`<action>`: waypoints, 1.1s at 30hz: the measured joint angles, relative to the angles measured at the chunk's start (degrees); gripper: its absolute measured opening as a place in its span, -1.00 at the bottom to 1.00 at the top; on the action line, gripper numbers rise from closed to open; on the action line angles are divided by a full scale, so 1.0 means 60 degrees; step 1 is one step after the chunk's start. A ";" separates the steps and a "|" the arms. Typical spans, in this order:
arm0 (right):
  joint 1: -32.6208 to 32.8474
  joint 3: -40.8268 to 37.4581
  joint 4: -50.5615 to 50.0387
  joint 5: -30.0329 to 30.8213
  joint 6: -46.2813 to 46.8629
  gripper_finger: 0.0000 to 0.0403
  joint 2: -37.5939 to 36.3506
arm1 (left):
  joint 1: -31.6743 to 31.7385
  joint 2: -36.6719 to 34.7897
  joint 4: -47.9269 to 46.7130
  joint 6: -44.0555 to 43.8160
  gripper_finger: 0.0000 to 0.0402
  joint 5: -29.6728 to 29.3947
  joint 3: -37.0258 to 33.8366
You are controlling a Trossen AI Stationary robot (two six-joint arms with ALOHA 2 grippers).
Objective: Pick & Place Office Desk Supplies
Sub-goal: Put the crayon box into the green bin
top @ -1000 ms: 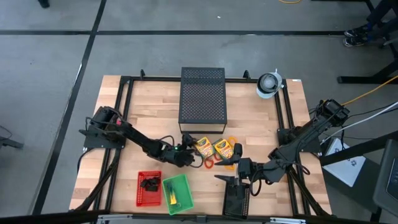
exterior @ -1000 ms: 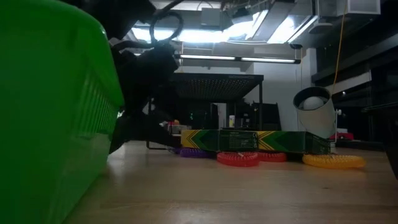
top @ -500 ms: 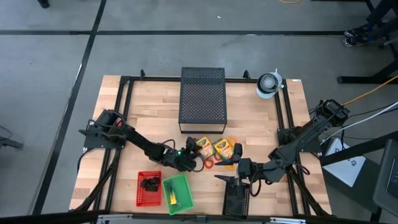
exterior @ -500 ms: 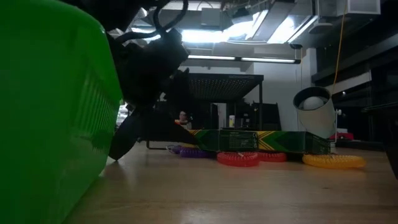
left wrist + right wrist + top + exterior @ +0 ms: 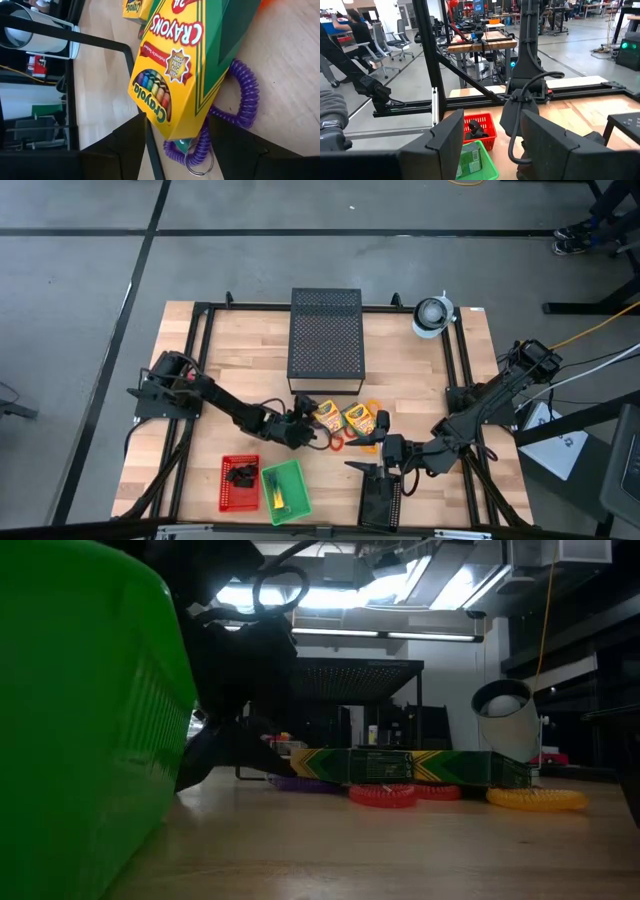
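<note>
Two yellow-and-green crayon boxes [image 5: 326,416] [image 5: 359,418] lie flat at mid-table. A purple coil ring [image 5: 239,102] sticks out from under the left box [image 5: 182,60]. Red [image 5: 383,795] and orange [image 5: 537,800] rings lie beside the boxes. My left gripper [image 5: 302,426] is open and slants down at the left box. In the left wrist view its fingers [image 5: 125,145] stand on either side of the box's near end, with no touch showing. My right gripper [image 5: 362,454] hangs open and level above the table's near right part, holding nothing.
A black perforated box [image 5: 325,340] stands at the far middle and a white cup [image 5: 432,315] at the far right. A red basket [image 5: 238,482] holding black clips and a green basket [image 5: 283,490] sit at the near edge. A black mesh holder [image 5: 380,502] sits under my right gripper.
My left gripper has sunk toward the table and edged toward the left crayon box, rolling a little as it went. Its fingers have stayed open. The boxes and rings have not moved.
</note>
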 joint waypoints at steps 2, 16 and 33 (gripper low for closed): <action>0.0000 0.0000 -0.0120 0.0000 0.0077 -0.03 0.0000 | 0.0000 0.0004 0.0056 -0.0027 0.03 0.0091 -0.0007; -0.0019 0.0000 -0.0223 -0.0004 0.0246 -0.03 0.0000 | -0.0109 -0.1253 -0.0168 0.0393 0.03 0.0314 -0.0073; -0.0106 0.0000 -0.0104 -0.0004 0.0251 -0.03 0.0000 | -0.0436 -0.1444 0.1769 0.1842 0.03 0.1509 -0.0017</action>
